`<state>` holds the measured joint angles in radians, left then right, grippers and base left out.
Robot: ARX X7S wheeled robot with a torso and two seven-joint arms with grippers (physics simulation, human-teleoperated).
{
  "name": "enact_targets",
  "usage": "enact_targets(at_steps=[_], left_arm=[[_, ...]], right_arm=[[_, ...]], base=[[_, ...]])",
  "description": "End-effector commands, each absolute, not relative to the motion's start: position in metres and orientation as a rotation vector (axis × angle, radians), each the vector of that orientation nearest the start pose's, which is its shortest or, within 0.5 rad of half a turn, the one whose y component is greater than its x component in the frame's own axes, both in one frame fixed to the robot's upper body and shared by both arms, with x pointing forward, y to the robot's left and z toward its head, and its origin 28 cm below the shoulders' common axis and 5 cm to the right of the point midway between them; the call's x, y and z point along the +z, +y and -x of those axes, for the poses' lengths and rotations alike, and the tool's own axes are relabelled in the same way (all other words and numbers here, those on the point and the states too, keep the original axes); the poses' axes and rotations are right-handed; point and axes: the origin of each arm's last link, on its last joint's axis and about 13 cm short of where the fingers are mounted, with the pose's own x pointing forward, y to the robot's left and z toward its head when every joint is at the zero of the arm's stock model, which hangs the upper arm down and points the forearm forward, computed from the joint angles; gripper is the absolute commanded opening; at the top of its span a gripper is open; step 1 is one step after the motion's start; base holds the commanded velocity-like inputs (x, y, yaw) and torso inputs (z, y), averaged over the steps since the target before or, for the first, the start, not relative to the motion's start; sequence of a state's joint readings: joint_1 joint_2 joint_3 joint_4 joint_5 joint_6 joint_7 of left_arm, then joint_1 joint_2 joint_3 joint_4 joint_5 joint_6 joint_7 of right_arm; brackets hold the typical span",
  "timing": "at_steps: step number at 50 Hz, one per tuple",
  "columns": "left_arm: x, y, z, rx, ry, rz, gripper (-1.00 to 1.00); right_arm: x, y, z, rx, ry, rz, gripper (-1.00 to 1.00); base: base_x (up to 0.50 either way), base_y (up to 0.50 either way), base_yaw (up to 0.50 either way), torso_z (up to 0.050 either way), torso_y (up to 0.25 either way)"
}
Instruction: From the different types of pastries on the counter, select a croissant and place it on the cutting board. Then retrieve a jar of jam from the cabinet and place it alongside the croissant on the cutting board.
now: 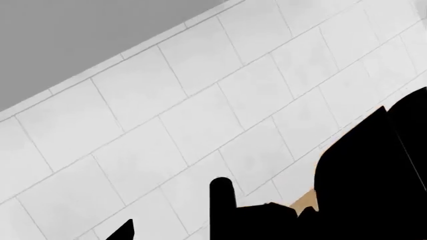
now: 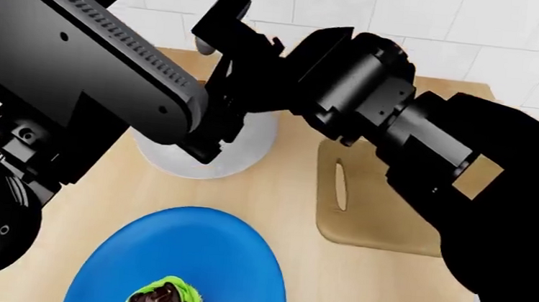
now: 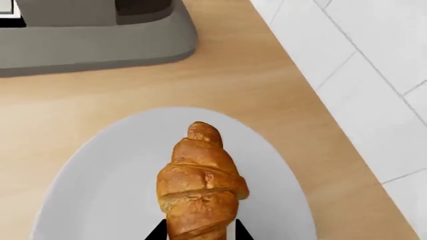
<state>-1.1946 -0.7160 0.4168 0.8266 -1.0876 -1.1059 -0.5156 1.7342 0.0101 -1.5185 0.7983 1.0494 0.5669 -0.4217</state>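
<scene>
The golden-brown croissant [image 3: 200, 185] lies on a round grey plate [image 3: 100, 195] on the counter [image 3: 233, 75]. My right gripper [image 3: 200, 234] is open, its two black fingertips [image 3: 159, 233] flanking the croissant's near end close to its sides. In the head view the right arm [image 2: 415, 133] reaches across the cutting board [image 2: 370, 220] to that plate [image 2: 250, 153], and my left arm hides the croissant. The left gripper [image 1: 212, 232] is raised toward the tiled wall, open and holding nothing. The cupcake [image 2: 166, 301] sits on a blue plate [image 2: 232, 263]. The jar of jam and the cabinet are out of view.
My bulky left arm [image 2: 93, 65] hangs over the counter's left side and blocks much of the head view. A grey appliance [image 3: 93, 35] stands on the counter just beyond the grey plate. White tiled wall [image 1: 200, 100] backs the counter [image 2: 284, 210].
</scene>
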Motion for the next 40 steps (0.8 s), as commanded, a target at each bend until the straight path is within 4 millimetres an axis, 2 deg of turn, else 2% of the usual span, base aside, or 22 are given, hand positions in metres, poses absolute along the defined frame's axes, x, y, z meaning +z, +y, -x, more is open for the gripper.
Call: enact_targets(at_steps=[1, 15, 28, 40], left_arm=[[0.308, 0.218, -0.209, -0.341, -0.41, -0.498, 1.0], [0.308, 0.218, -0.208, -0.337, -0.409, -0.495, 1.0], [0.309, 0.218, -0.207, -0.341, -0.414, -0.496, 1.0], [0.308, 0.22, -0.205, -0.337, -0.414, -0.493, 1.0]], right_arm=[[0.32, -0.006, -0.393, 0.922, 0.257, 0.641, -1.0], [0.333, -0.036, -0.371, 0.871, 0.256, 0.701, -1.0], [0.332, -0.072, -0.348, 0.794, 0.266, 0.71, -1.0], [0.33, -0.097, -0.319, 0.738, 0.273, 0.723, -1.0]], base=[[0.0, 0.0, 0.0, 0.0, 0.25], [0.0, 0.0, 0.0, 0.0, 0.234], [0.0, 0.0, 0.0, 0.0, 0.004], [0.0, 0.0, 0.0, 0.0, 0.0]])
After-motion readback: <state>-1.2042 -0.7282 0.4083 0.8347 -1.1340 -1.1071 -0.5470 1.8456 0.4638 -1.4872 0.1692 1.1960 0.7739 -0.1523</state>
